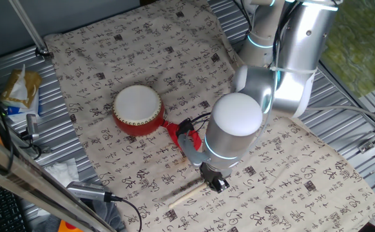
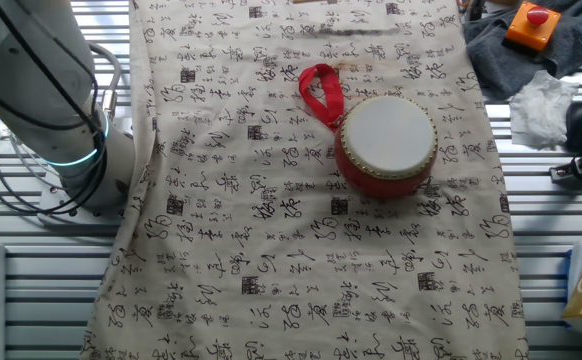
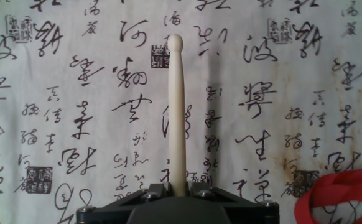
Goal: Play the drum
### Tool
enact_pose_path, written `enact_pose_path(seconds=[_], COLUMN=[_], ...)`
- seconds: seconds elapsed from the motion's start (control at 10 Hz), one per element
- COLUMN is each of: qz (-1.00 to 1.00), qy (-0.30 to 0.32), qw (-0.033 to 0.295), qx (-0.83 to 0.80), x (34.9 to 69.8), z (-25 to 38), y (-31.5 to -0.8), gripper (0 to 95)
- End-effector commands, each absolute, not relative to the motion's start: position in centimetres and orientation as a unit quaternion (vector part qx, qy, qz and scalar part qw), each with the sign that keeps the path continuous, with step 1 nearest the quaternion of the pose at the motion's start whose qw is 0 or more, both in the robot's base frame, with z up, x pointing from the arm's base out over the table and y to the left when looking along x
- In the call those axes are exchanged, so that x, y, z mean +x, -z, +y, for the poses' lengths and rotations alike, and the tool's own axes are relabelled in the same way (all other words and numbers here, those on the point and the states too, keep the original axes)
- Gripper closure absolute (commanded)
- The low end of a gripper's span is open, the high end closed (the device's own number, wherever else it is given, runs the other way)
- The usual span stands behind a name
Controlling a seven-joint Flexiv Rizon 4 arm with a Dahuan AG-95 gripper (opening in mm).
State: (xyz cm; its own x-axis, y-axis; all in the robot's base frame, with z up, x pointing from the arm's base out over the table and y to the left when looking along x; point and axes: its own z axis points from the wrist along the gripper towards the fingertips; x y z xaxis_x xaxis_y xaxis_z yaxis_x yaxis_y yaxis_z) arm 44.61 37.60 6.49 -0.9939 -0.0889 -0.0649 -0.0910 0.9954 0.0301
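Observation:
The drum [image 1: 137, 109] has a red body and a flat white head, and it stands upright on the calligraphy cloth, left of my arm. It also shows in the other fixed view [image 2: 386, 143]. Its red ribbon loop [image 1: 173, 133] trails towards my hand and shows at the hand view's lower right corner [image 3: 343, 191]. My gripper [image 1: 214, 181] is low over the cloth, right of and nearer than the drum, and is shut on a thin pale wooden stick [image 1: 186, 193]. In the hand view the stick [image 3: 176, 106] runs straight out from between the jaws of the gripper [image 3: 178, 188].
A pack of tissues and a slanted metal rod [image 1: 29, 29] are at the left edge. A cable and plug [image 1: 91, 192] lie at the front left. An orange box with a red button [image 2: 531, 24] and a crumpled tissue [image 2: 546, 105] sit beside the cloth. The arm's base [image 2: 56, 110] stands off the cloth.

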Motion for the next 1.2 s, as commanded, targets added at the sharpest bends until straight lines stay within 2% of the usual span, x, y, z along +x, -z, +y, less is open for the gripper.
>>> enact_pose_path(seconds=[0.1, 0.4, 0.8, 1.2], qz=[0.998, 0.997, 0.998, 0.998], qy=[-0.016, -0.016, -0.017, -0.029], qw=[0.036, 0.038, 0.02, 0.012], qx=[-0.053, -0.061, -0.06, -0.062], x=[44.5, 44.5, 44.4, 45.6], z=[37.4, 37.4, 37.2, 36.1], y=[-6.6, -6.6, -6.8, -4.1], gripper=[95.0, 95.0, 95.0, 95.0])
